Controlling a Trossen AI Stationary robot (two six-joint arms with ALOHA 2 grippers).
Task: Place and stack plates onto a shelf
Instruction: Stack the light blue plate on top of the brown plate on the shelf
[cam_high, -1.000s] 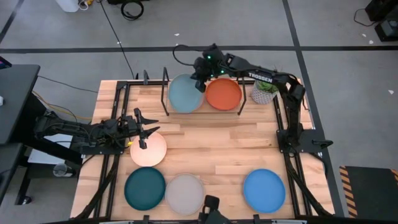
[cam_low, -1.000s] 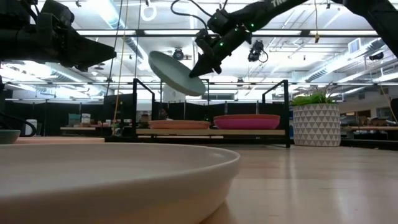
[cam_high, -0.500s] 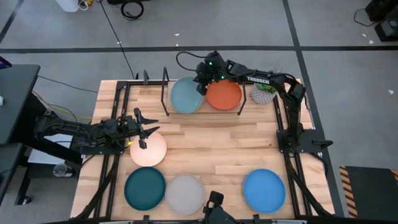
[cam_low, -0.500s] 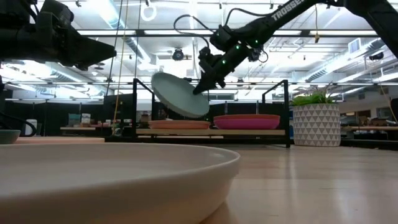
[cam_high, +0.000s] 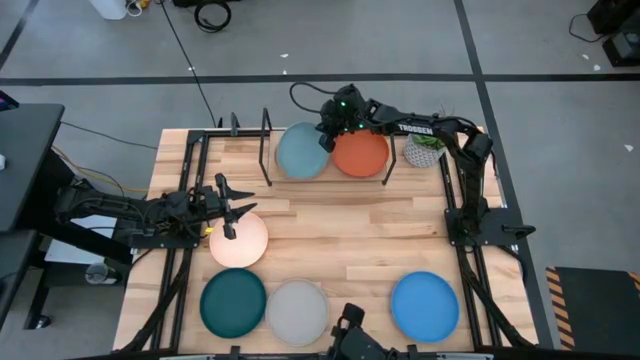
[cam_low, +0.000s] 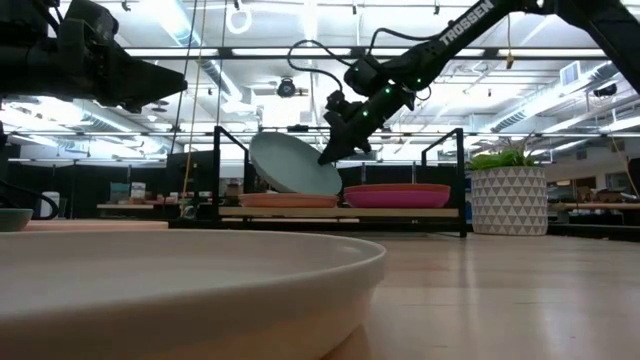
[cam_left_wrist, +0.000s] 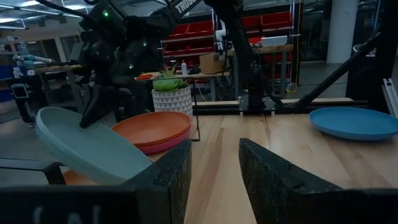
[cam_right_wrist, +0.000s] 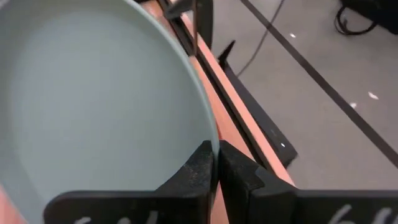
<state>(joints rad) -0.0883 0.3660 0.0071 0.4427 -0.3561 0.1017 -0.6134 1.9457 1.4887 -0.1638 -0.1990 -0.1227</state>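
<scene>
**A:** Light wood table (cam_high: 350, 235) on a grey floor, seen from above. The shelf (cam_high: 325, 150) sits at the upper middle of the frame, with a potted plant (cam_high: 424, 148) just to its right. Anyone see what the right gripper (cam_high: 325, 140) has?

**B:** Its fingers are pinched on the rim of the aqua plate (cam_high: 301, 152). The right wrist view shows both fingers (cam_right_wrist: 200, 163) clamped on the edge. In the low view the plate (cam_low: 294, 165) hangs tilted over the shelf's left half, above a peach plate (cam_low: 288, 200) lying there.

**A:** And the right half?

**B:** An orange plate (cam_high: 360, 152) on top of a magenta plate (cam_low: 396, 197), stacked.

**A:** Left gripper (cam_high: 232, 208)?

**B:** At the left of the frame, fingers spread apart, holding nothing, hovering at the edge of the cream plate (cam_high: 239, 240).

**A:** The rest?

**B:** Along the bottom: teal plate (cam_high: 233, 303) and grey plate (cam_high: 297, 311) just beside each other, blue plate (cam_high: 425, 305) well apart at lower right.
</scene>
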